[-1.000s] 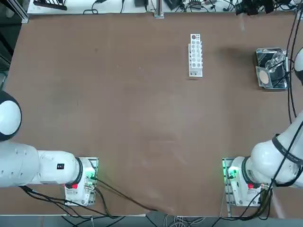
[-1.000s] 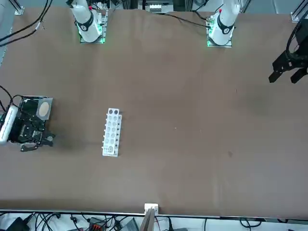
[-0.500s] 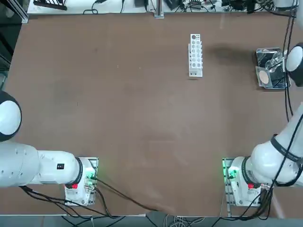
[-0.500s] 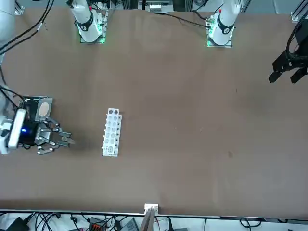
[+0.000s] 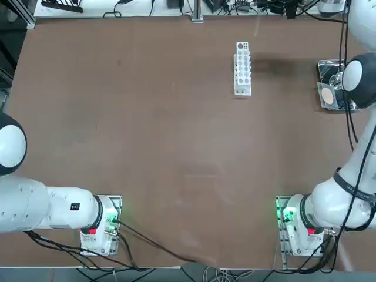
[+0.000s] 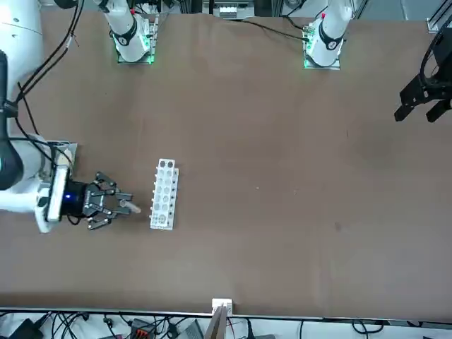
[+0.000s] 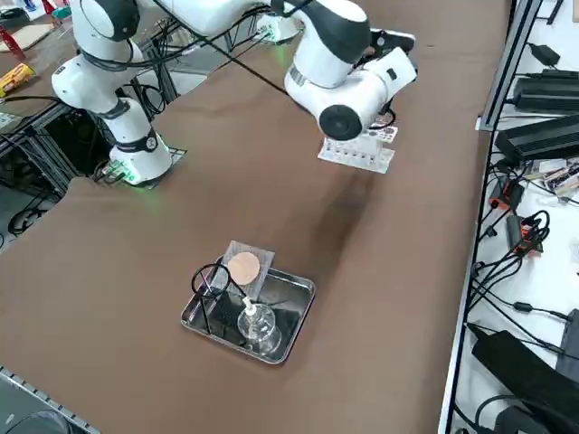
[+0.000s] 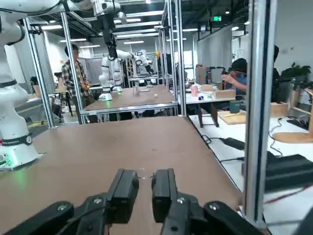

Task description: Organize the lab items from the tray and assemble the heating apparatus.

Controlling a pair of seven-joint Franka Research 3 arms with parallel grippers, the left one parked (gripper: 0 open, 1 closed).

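Still loose: black wire stand, clear glass piece.

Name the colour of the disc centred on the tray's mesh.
Tan disc, pinkish; best in the right side view.

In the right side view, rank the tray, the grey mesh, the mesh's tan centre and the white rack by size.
1. Metal tray
2. White rack and grey mesh: unsure, the rack is partly hidden
3. Tan centre

The right gripper is open above the table.
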